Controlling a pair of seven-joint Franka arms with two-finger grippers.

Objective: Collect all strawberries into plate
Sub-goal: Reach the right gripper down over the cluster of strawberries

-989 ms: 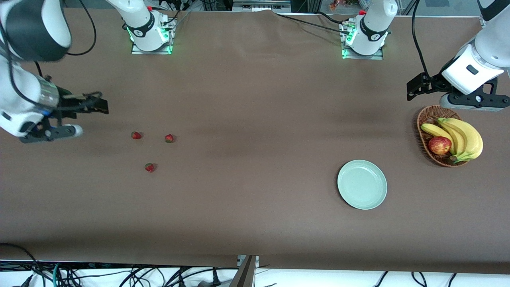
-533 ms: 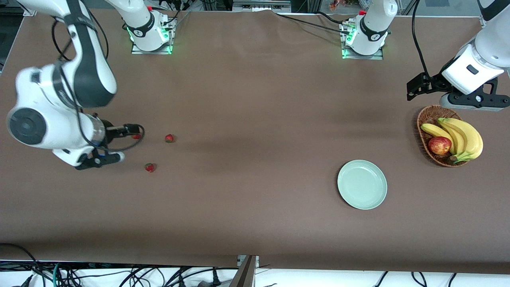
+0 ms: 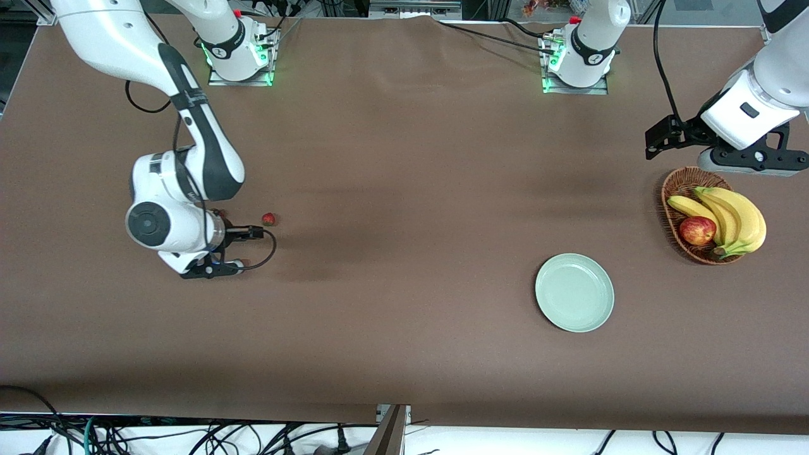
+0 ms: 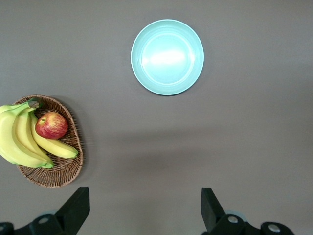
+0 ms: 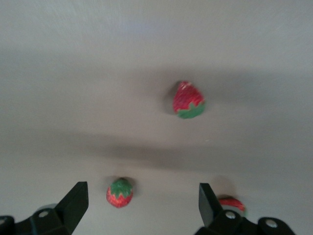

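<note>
Since the earlier frames the right gripper (image 5: pixel 139 208) has swung in over the three strawberries (image 5: pixel 188 100), fingers spread, nothing held | all berries lie on the table, apparently untouched | plate (image 3: pixel 574 292) empty | left gripper (image 4: pixel 144 210) waits, fingers apart, near the basket (image 3: pixel 695 249).

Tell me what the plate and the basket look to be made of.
Plate: probably glazed ceramic or smooth plastic; pale mint, plain, with a soft glossy highlight at its middle. Basket: woven wicker or rattan, brown and matte; the interlaced strands show along its rim and wall beside the bananas and apple.
</note>
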